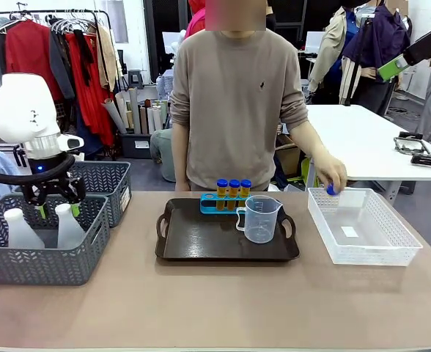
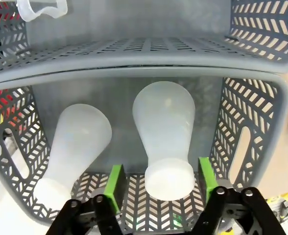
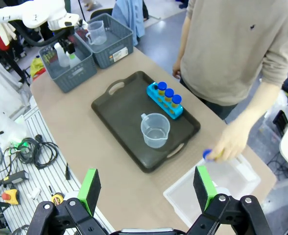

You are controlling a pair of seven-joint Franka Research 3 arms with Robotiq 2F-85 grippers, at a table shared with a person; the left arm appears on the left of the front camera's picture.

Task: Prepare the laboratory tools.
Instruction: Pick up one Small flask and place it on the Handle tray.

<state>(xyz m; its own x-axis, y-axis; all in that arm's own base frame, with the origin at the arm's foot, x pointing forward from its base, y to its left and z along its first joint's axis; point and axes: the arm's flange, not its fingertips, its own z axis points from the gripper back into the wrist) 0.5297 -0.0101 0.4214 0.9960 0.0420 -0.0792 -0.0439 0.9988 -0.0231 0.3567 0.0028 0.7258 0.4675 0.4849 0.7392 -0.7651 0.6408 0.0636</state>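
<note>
Flask (image 2: 166, 127): upright in the grey basket (image 1: 47, 268) at the table's (image 1: 201, 308) left end, not yet lifted. Left gripper (image 2: 161, 183) is down over it, jaws apart with one green pad on each side of the neck. There's a slim gap on both sides, so no clamp as far as I can see. A second flask (image 2: 78, 142) stands just beside it in the same basket, untouched.

Tray (image 1: 201, 238), mid-table:
- beaker (image 1: 261, 220) upright on it, toward the right handle
- rack (image 1: 210, 205) at the far edge, three tubes (image 1: 234, 189) standing in it

Fourth tube (image 1: 333, 190) is in the person's hand (image 1: 329, 174), at the far left corner of the white basket (image 1: 369, 257), by the rim. Can't tell if it's clear of the basket.

Right gripper (image 3: 147, 181): high over the table's right side, jaws wide apart, empty.

Behind the flask basket sits another grey basket (image 3: 112, 46) with a spare beaker (image 3: 96, 32) in it.

My read on progress, assuming the tray is the staging spot:
- done: beaker, rack and three tubes are placed
- left: clamp and move the flask to the tray; fourth tube into the rack
- roughly two-thirds through; the flask grasp is the step in hand
</note>
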